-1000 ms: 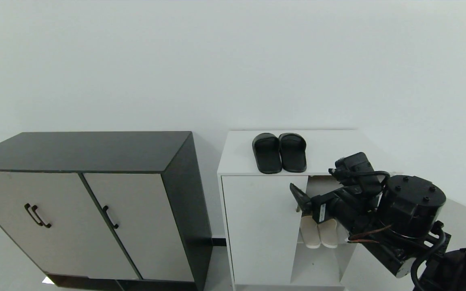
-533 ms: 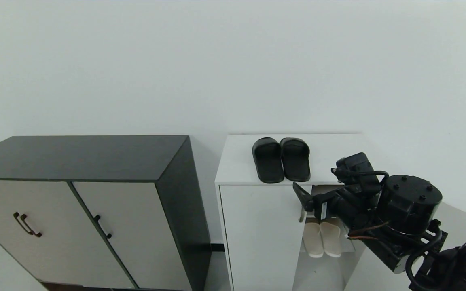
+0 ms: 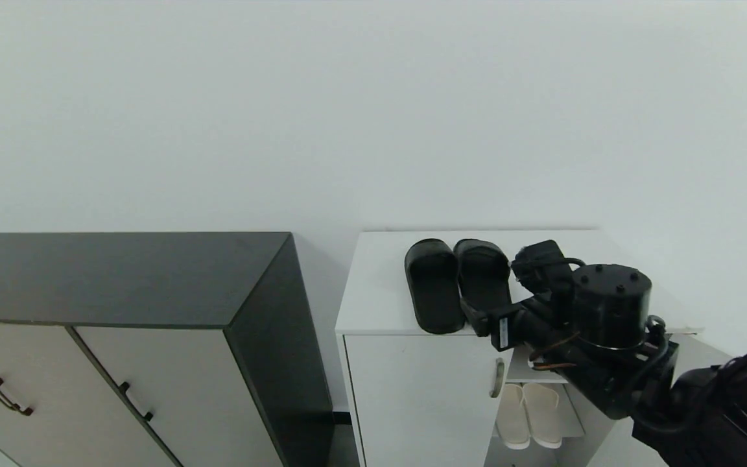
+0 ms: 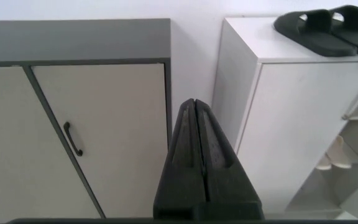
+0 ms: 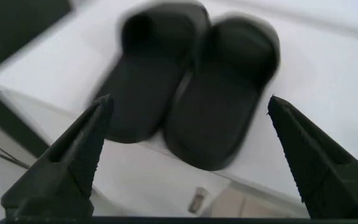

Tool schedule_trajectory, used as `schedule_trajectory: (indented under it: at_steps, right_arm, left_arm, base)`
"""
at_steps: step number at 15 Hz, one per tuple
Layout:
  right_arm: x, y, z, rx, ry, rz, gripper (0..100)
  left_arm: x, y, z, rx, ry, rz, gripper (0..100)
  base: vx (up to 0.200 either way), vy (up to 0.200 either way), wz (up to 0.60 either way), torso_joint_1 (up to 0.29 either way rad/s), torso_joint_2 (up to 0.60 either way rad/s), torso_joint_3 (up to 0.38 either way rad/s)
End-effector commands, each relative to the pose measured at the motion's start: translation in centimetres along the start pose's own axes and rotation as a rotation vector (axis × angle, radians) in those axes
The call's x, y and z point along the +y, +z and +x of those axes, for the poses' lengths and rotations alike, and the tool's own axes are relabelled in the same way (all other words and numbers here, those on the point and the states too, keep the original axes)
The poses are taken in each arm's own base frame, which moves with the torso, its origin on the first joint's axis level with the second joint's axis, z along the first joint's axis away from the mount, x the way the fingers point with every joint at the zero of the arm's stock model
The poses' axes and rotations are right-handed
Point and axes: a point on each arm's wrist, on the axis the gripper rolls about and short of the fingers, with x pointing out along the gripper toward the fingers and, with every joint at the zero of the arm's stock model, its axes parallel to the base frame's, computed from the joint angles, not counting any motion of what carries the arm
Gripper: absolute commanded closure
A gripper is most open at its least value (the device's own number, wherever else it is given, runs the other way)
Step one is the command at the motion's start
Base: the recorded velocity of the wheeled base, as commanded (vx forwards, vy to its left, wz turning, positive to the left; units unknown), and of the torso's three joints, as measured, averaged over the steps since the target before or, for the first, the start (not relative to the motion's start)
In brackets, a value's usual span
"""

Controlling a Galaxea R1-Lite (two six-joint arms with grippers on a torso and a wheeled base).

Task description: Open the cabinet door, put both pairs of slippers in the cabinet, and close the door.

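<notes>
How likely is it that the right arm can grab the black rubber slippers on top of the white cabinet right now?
Probably yes. The right gripper hangs open at the front top edge of the white cabinet, right before the black rubber slippers, with nothing between them.

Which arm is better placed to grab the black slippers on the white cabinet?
Right. The right gripper is open at the near ends of the black slippers on the white cabinet. The left gripper is shut and stands well back from it.
</notes>
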Motion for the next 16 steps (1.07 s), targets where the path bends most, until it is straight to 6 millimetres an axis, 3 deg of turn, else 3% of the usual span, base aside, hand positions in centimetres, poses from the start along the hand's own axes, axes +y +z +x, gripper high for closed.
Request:
schedule_trajectory:
  at_steps: [1, 5, 8, 11, 16]
  right_arm:
    - [1.5, 2.2, 1.5, 0.012, -0.036, 0.044, 0]
    - [3.0, 3.6, 5.3, 0.081, -0.102, 0.132, 0]
    - [2.7, 2.5, 8.8, 0.109, -0.160, 0.137, 0]
    - [1.8, 0.9, 10.7, 0.134, -0.196, 0.133, 0]
    - [1.0, 0.2, 13.7, 0.116, -0.228, 0.145, 0]
  left_arm:
    - [0.0, 0.0, 0.0, 0.001, 0.000, 0.001, 100]
    - [0.0, 0.0, 0.0, 0.001, 0.000, -0.001, 100]
    - [0.0, 0.0, 0.0, 0.001, 0.000, -0.002, 100]
    - [0.0, 0.0, 0.0, 0.003, 0.000, -0.001, 100]
    - [0.0, 0.0, 0.0, 0.003, 0.000, -0.001, 100]
  base:
    - [0.000, 0.000, 0.00, 0.000, 0.00, 0.000]
    - [0.000, 0.000, 0.00, 0.000, 0.00, 0.000]
    - [0.000, 0.000, 0.00, 0.000, 0.00, 0.000]
    - [0.000, 0.000, 0.00, 0.000, 0.00, 0.000]
    - [0.000, 0.000, 0.00, 0.000, 0.00, 0.000]
